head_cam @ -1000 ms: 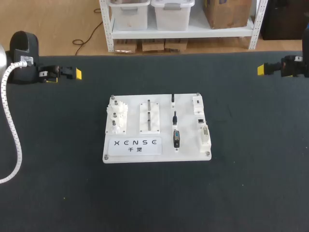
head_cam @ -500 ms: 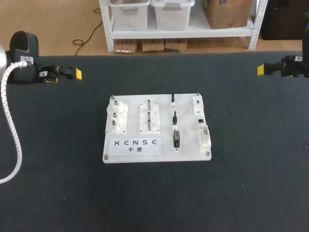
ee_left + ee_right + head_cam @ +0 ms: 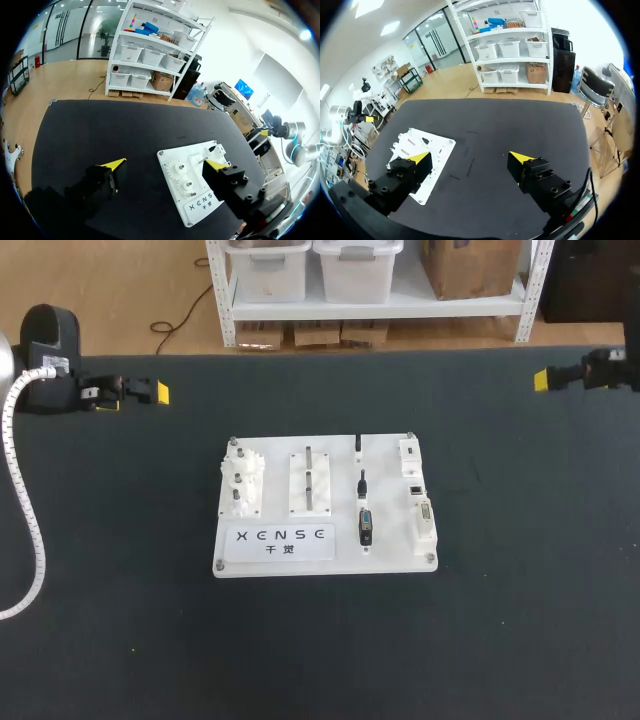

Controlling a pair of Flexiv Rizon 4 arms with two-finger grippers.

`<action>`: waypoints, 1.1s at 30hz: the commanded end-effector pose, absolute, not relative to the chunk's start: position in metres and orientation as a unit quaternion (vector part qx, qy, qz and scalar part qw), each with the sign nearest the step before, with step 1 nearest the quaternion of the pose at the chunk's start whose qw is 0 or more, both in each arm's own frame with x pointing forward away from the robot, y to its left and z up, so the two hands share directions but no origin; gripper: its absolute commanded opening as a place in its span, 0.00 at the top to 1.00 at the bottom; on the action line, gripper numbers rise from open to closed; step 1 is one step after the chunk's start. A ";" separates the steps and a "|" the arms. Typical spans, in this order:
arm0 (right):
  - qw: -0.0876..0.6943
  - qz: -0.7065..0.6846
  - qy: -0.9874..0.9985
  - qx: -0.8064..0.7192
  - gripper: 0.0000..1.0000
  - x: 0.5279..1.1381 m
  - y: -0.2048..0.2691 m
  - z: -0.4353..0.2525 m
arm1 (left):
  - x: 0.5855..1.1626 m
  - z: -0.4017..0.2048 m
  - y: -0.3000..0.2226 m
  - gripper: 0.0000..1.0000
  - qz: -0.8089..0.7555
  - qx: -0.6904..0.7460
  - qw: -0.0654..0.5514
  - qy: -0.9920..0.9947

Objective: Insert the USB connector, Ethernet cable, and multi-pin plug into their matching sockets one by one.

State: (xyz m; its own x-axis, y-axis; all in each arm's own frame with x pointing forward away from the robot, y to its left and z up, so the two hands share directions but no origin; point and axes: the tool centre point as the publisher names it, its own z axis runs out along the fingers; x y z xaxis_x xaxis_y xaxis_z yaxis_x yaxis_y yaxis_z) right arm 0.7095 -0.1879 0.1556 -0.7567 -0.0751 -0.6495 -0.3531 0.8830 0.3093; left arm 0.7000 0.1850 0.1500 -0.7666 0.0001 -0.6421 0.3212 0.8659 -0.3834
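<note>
At the table's [image 3: 520, 620] far corners — left gripper [image 3: 165, 164] and right gripper [image 3: 469, 157] gape wide, empty; the board's [image 3: 325, 560] small plugs [image 3: 366, 527] invite a skewed, slipping grasp.

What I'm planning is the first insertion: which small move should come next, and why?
Probably bring the right arm in over the white board, above the black connectors. Its jaws stand open and empty at the far edge of the table, apart from the board, and the connectors lie nearer its side, beside the sockets.
</note>
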 end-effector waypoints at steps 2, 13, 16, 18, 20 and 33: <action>0.309 0.116 0.938 -0.104 0.00 0.731 -0.166 0.167 | 0.700 0.150 0.185 0.00 -0.243 0.089 0.330 0.908; 0.256 0.009 0.961 -0.101 0.00 0.765 -0.101 0.144 | 0.700 0.150 0.185 0.00 -0.243 0.089 0.330 0.908; 0.247 0.000 0.964 -0.102 0.00 0.773 -0.079 0.133 | 0.700 0.150 0.185 0.00 -0.243 0.089 0.330 0.908; 0.244 -0.005 0.964 -0.106 0.00 0.775 -0.064 0.127 | 0.700 0.150 0.185 0.00 -0.243 0.089 0.330 0.908; 0.242 -0.003 0.965 -0.106 0.00 0.777 -0.052 0.122 | 0.700 0.150 0.185 0.00 -0.243 0.089 0.330 0.908; 0.220 0.014 0.971 -0.096 0.00 0.793 0.009 0.089 | 0.700 0.150 0.185 0.00 -0.243 0.089 0.330 0.908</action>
